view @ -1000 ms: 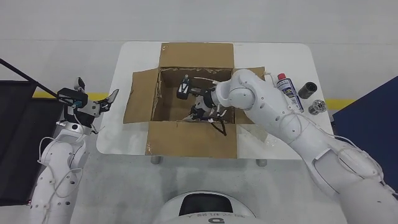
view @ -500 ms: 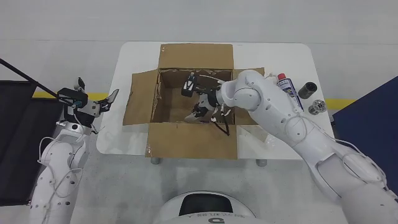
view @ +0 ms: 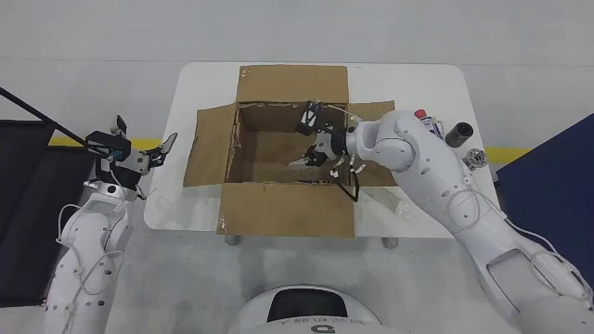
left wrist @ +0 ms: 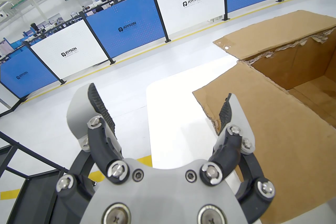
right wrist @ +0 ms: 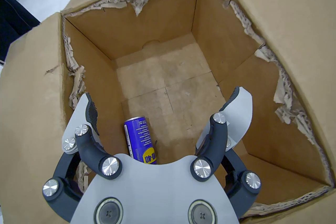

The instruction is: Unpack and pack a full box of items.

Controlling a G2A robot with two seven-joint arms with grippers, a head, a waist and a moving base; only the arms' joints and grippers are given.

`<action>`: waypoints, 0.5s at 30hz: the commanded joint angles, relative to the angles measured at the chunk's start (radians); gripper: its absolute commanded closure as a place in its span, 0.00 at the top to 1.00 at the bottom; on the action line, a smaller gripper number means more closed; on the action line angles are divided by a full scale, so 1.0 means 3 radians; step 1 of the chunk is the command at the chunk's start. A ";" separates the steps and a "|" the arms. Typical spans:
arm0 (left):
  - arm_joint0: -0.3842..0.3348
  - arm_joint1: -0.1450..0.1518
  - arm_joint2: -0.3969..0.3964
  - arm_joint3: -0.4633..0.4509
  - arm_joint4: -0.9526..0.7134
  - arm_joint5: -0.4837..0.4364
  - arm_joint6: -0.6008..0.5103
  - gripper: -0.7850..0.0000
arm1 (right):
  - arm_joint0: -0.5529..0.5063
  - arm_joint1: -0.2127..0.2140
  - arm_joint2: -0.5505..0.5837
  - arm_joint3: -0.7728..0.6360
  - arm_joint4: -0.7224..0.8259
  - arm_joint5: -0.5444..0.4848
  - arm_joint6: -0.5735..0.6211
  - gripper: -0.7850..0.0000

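Have blue spray can flat on cardboard box floor just below right gripper (fingers apart, empty), long axis crosswise to closing line, with left gripper, also apart, well off past counter edge.

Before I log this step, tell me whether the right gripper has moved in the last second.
Yes. In the top view the right gripper has shifted across the box, from near its middle toward the wall on the robot's right.
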 commanded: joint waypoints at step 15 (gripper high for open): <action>0.0000 0.0000 0.0000 0.0000 0.0000 0.0000 0.0000 1.00 | 0.0216 -0.0111 -0.0346 0.0141 0.0201 -0.0306 0.0501 1.00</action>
